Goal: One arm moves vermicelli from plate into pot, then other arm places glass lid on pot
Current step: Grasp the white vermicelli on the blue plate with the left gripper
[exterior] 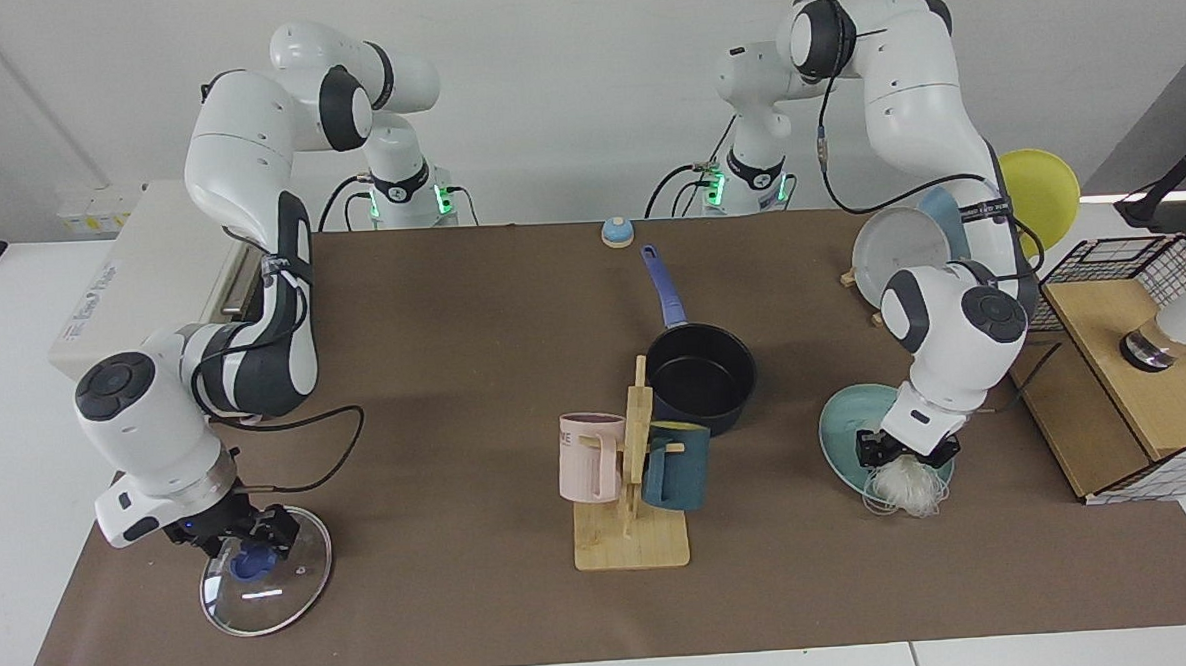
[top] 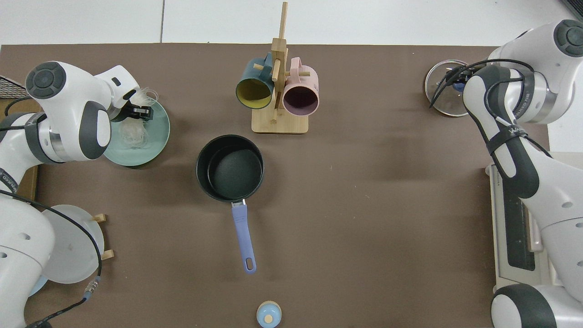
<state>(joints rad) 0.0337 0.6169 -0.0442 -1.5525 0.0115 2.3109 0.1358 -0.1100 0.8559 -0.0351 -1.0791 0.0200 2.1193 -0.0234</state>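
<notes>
The vermicelli [exterior: 901, 488] [top: 132, 133] lies as a wispy white bundle on the pale teal plate [exterior: 841, 430] [top: 154, 145], spilling over its near rim. My left gripper [exterior: 904, 451] [top: 139, 110] is down in the bundle, fingers closed in on the strands. The navy pot [exterior: 701, 378] [top: 230, 167] stands mid-table, black inside bare, blue handle pointing toward the arm bases. The glass lid [exterior: 266, 575] [top: 438, 93] lies flat on the mat. My right gripper [exterior: 250, 536] is open, its fingers straddling the lid's blue knob [exterior: 254, 561]. In the top view that arm partly hides the knob.
A wooden mug rack [exterior: 632, 531] with a pink and a dark teal mug stands just in front of the pot. A plate rack [exterior: 897, 245] holds grey, light blue and yellow plates. Also here: a small bell [exterior: 617, 232], a wooden box [exterior: 1121, 390] and a toaster oven [top: 514, 228].
</notes>
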